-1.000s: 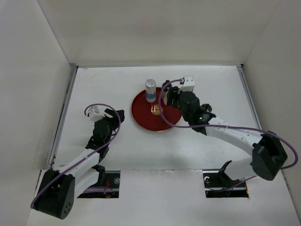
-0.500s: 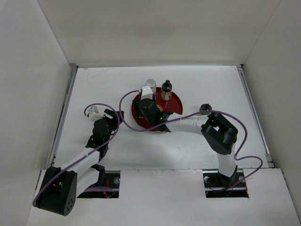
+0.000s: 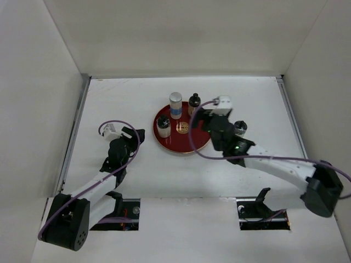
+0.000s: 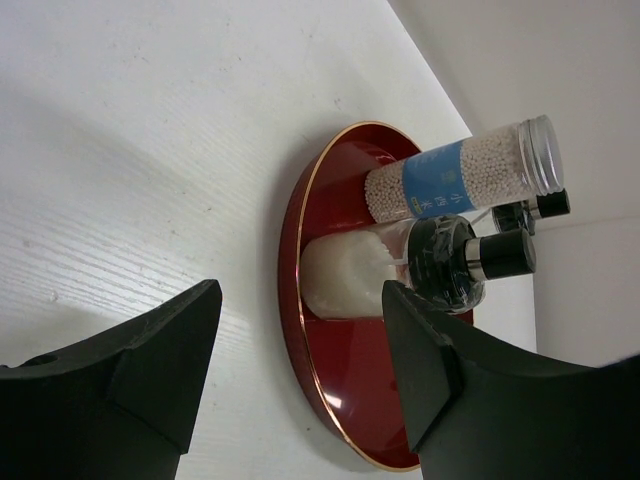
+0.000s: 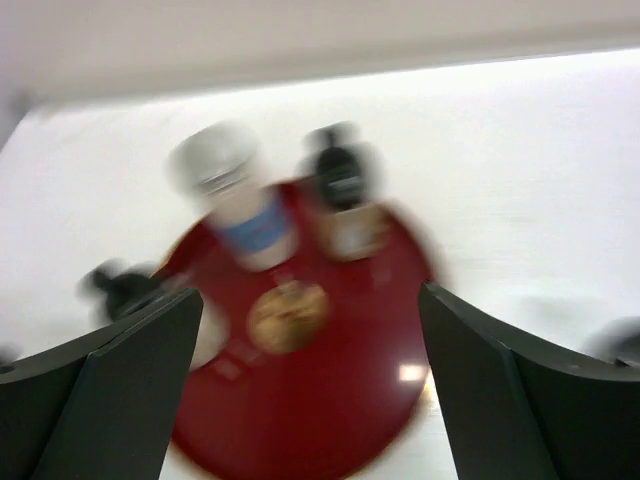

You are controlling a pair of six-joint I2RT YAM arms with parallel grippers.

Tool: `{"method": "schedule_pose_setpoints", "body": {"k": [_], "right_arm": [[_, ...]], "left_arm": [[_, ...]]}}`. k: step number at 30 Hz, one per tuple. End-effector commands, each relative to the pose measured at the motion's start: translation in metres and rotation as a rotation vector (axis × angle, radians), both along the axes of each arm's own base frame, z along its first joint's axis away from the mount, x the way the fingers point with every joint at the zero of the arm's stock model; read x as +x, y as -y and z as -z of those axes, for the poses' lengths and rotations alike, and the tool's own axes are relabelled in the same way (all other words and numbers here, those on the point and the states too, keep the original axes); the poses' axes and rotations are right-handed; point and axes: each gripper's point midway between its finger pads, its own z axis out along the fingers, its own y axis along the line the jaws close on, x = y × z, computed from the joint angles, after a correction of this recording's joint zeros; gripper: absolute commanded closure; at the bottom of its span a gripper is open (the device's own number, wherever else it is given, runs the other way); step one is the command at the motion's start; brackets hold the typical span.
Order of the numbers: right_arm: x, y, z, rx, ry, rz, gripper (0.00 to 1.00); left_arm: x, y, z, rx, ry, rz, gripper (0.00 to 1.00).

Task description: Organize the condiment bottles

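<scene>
Black plastic fingers of the right gripper (image 5: 310,300) are spread wide with nothing between them. It hangs over the right side of the red tray (image 3: 184,142), tilted toward the bottles. Left gripper (image 4: 300,300) is partly open and empty, on the table (image 3: 126,98) left of the tray and clear of it, fingers pointing at it.

Tray is round, glossy red lacquer, with a thin gold rim and a gold emblem (image 3: 182,127) in the middle. All three bottles stand upright on it:
- white bottle (image 3: 175,104): tall clear cylinder full of white granules, blue label, ribbed silver cap, at the back edge
- far squat bottle (image 3: 193,103): beige body, black cap, just right of the white one, also at the back
- near squat bottle (image 3: 163,125): pale body, black cap with a nozzle, at the left edge

Table is matte white with a faint grain. Plain white walls (image 3: 181,38) close it in at the back and both sides.

Right wrist view is motion-blurred, so shapes and colours only. In the left wrist view the far squat bottle shows only its cap behind the other two. A small dark-topped thing (image 3: 239,127) sits on the table right of the tray, against the right arm; can't tell what it is.
</scene>
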Motion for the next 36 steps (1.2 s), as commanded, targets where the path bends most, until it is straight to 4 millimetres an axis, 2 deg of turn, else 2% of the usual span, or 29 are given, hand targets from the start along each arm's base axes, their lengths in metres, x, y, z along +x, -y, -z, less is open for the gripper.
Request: {"method": "schedule_pose_setpoints", "body": {"k": [1,2,3,4,6,11,14,18,21,23,25,29,31,33,36], "right_arm": [[-0.001,0.122,0.022,-0.044,-0.031,0.366,0.04],[-0.006,0.152,0.033,-0.053,-0.055,0.448,0.02],[-0.009,0.173,0.043,-0.065,-0.085,0.49,0.01],[-0.011,0.185,0.054,-0.072,-0.12,0.498,0.0],[-0.012,0.195,0.066,-0.052,-0.162,0.475,0.0],[0.0,0.186,0.07,0.047,-0.189,0.36,0.0],[0.013,0.191,0.082,0.066,-0.237,0.365,0.0],[0.032,0.184,0.095,0.064,-0.276,0.347,0.01],[0.046,0.181,0.104,0.057,-0.301,0.355,0.08],[0.049,0.183,0.105,0.044,-0.3,0.373,0.18],[0.048,0.192,0.093,0.039,-0.251,0.426,0.3],[0.036,0.172,0.049,0.038,-0.129,0.41,0.4],[0.029,0.145,0.023,0.039,-0.08,0.343,0.41],[0.027,0.121,0.008,0.064,-0.059,0.28,0.41],[0.031,0.069,0.005,0.075,-0.065,0.154,0.4]], "left_arm": [[0.002,0.006,-0.009,-0.018,0.04,0.015,0.36],[0.002,0.008,-0.008,-0.022,0.036,0.022,0.36],[0.003,0.01,-0.009,-0.023,0.037,0.03,0.36],[0.003,0.011,-0.009,-0.024,0.039,0.033,0.36],[0.003,0.01,-0.009,-0.02,0.043,0.028,0.36],[0.002,0.008,-0.01,-0.019,0.046,0.023,0.36],[0.002,0.009,-0.01,-0.017,0.046,0.024,0.36],[0.001,0.01,-0.011,-0.016,0.048,0.027,0.36],[0.002,0.012,-0.01,-0.021,0.044,0.035,0.36],[0.002,0.011,-0.012,-0.02,0.05,0.034,0.36],[0.001,0.01,-0.013,-0.018,0.055,0.029,0.36],[0.0,0.011,-0.014,-0.015,0.058,0.033,0.36],[0.002,0.011,-0.013,-0.008,0.053,0.031,0.36],[0.003,0.015,-0.011,-0.003,0.043,0.042,0.36],[0.005,0.017,-0.005,0.016,0.017,0.056,0.35]]}}
